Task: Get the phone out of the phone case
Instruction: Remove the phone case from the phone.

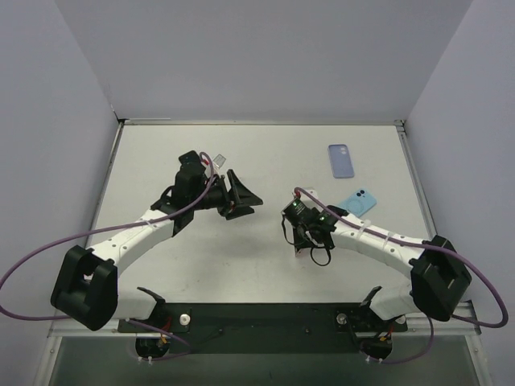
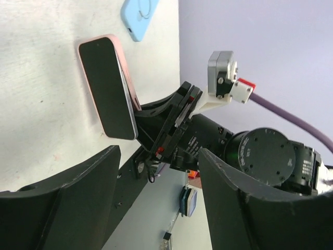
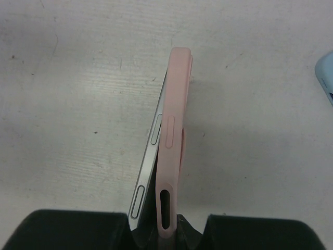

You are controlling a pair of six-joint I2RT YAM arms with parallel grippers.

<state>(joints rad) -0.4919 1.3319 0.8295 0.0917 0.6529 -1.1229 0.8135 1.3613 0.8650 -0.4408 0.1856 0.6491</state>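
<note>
One phone (image 3: 150, 156) part-out of phone case (image 3: 170, 130) | right end effector (image 3: 166, 229) clamps case | left end effector (image 2: 158, 156) spread wide

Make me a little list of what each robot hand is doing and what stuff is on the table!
left gripper: open, empty, pointed at the phone
right gripper: shut on the pink case, holding it up on its edge
phone: black screen, silver side partly out of its case
pink case: gaping off the phone near the gripper, still on at the far end
blue case: lying on the table, beside the right arm
purple item: phone-shaped, lying flat farther back
</note>
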